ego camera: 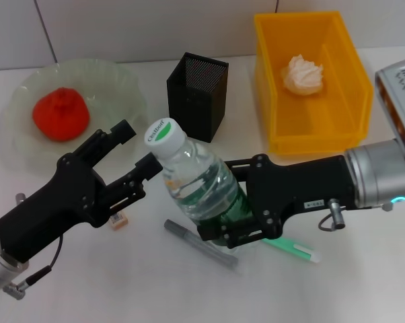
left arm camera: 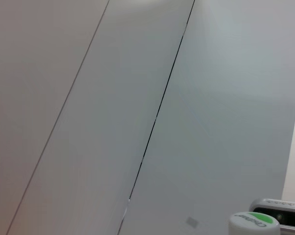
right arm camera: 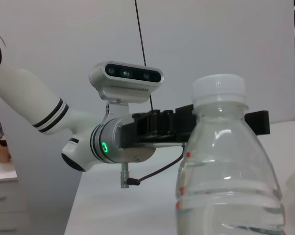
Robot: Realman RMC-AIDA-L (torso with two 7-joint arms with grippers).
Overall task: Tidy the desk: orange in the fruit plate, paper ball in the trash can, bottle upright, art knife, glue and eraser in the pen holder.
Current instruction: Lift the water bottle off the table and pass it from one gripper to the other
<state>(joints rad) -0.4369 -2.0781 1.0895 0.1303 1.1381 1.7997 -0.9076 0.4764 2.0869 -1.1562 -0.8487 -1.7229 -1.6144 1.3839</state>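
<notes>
At the far left of the head view, the orange (ego camera: 61, 114) is seen lying in the fruit plate (ego camera: 125, 84), a pale green dish with a wavy rim. Below and in front of the plate, the left gripper (ego camera: 136, 151) is held out over the white desk (ego camera: 88, 282), its black fingers spread, with the upper finger (ego camera: 122, 130) above the lower one, whose tip is positioned just beside the bottle's neck. Under that gripper, the eraser (ego camera: 118, 220) is partly hidden, resting on the desk.

In the middle, the pen holder (ego camera: 197, 96) is set upright behind the bottle (ego camera: 199, 185). The bottle is held tilted, with its white cap (ego camera: 164, 134) at the top, and its lower part, at the green label, is clasped by the fingers of the right gripper (ego camera: 235, 215). In the right wrist view the bottle (right arm camera: 231, 186) fills the foreground, with the left gripper (right arm camera: 206, 125) close behind its cap. In the left wrist view the cap (left arm camera: 254, 224) and the right arm's camera are visible against a pale wall.

On the desk in front of the bottle, a grey pen-shaped tool (ego camera: 201, 243) lies slantwise, and a green and white stick (ego camera: 293, 249) lies under the right gripper.

At the right, the paper ball (ego camera: 303, 74) is seen lying inside the yellow trash can (ego camera: 276, 101).
</notes>
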